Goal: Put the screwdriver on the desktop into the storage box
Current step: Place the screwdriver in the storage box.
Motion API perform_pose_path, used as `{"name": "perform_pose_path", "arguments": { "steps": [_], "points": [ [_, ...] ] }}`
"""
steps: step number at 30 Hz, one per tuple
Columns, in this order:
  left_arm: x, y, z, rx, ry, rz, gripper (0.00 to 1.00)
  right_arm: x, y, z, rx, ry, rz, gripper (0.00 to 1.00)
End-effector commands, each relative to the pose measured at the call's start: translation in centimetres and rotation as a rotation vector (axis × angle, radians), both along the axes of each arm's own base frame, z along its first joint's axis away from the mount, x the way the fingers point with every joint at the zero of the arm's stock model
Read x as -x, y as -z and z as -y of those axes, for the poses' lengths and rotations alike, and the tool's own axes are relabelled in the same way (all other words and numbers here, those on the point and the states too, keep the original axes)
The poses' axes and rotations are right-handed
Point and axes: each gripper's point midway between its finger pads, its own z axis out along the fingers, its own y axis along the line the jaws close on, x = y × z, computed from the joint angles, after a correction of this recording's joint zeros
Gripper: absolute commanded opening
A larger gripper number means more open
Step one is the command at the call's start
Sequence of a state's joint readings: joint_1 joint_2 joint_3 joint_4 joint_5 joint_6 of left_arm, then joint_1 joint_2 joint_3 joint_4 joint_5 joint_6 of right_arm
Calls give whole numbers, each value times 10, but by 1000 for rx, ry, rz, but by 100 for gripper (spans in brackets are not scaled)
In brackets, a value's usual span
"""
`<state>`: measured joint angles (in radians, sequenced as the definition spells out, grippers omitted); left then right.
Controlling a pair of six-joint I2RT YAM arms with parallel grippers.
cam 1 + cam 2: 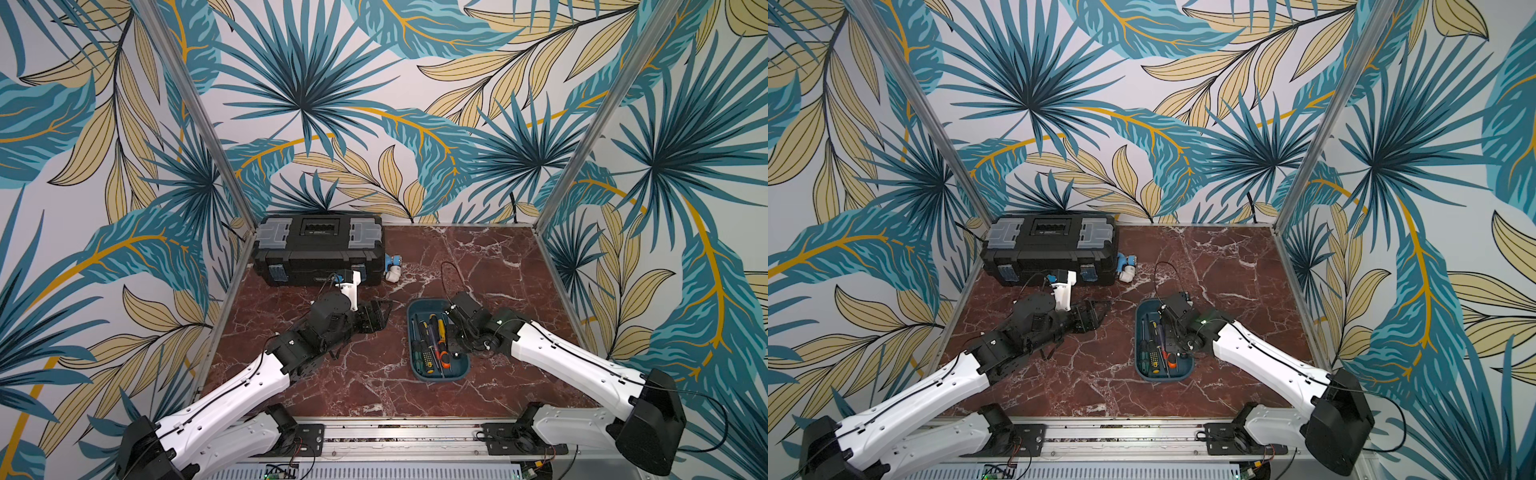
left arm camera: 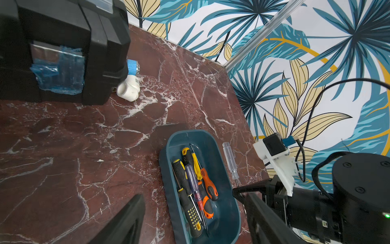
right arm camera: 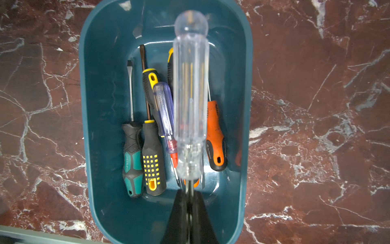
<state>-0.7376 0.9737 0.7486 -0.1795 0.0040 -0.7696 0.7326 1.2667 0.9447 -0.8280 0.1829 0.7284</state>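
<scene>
A clear-handled screwdriver (image 3: 191, 95) hangs level over the teal storage box (image 3: 105, 126), and my right gripper (image 3: 188, 195) is shut on its metal shaft. In the left wrist view the same screwdriver (image 2: 230, 160) shows by the box's (image 2: 225, 211) far rim, with the right gripper (image 2: 238, 189) at its shaft. Several screwdrivers lie in the storage box (image 1: 453, 372) on the desktop (image 1: 498, 270). The right gripper (image 1: 454, 351) is over the box's right part. My left gripper (image 1: 380, 316) stands open and empty, left of the box, above the desktop.
A black toolbox (image 1: 320, 249) with grey lid compartments stands at the back left. A white pipe fitting (image 1: 392, 272) with a blue piece lies by its right end. Aluminium frame posts and patterned walls close in the desktop on three sides.
</scene>
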Motion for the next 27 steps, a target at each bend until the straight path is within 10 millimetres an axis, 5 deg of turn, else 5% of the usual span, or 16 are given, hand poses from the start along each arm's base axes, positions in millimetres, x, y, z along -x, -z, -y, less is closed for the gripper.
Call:
{"name": "perform_pose_path", "arguments": {
  "steps": [1,9,16,22,27],
  "points": [
    [2,4,2,-22,26,0,78,-4,3,3,41,2,5,0],
    [2,4,10,-27,62,-7,77,-4,16,2,60,-4,-27,2],
    [4,5,9,-31,71,-11,77,-5,18,1,62,3,-28,34],
    [5,3,8,-37,75,-9,77,-5,7,-1,30,5,-3,41],
    [4,-5,7,-45,72,9,77,-5,-23,0,-37,9,75,43]
  ]
}}
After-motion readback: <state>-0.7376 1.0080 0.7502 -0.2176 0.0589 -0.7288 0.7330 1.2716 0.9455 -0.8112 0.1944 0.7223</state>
